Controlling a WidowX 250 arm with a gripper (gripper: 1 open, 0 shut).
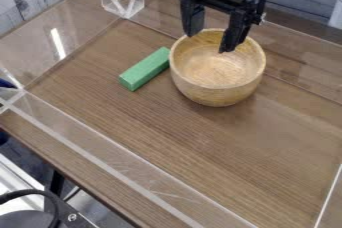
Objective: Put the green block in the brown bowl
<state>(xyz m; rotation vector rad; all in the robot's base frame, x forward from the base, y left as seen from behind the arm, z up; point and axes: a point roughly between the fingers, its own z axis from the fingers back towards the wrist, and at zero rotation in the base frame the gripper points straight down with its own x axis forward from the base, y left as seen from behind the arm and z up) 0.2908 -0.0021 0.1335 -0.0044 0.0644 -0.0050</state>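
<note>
The green block (144, 69) lies flat on the wooden table, angled, just left of the brown bowl (218, 69). The bowl is a round tan wooden one with a pale, empty inside. My gripper (215, 30) hangs pointing down over the bowl's far rim, its two dark fingers spread wide apart with nothing between them. One fingertip (235, 42) reaches down in front of the bowl's inside. The block is to the lower left of the gripper and nothing touches it.
Clear acrylic walls (54, 122) fence the table on the left, front and back. A small clear stand (123, 2) sits at the back left corner. Bare wood stretches in front of the bowl.
</note>
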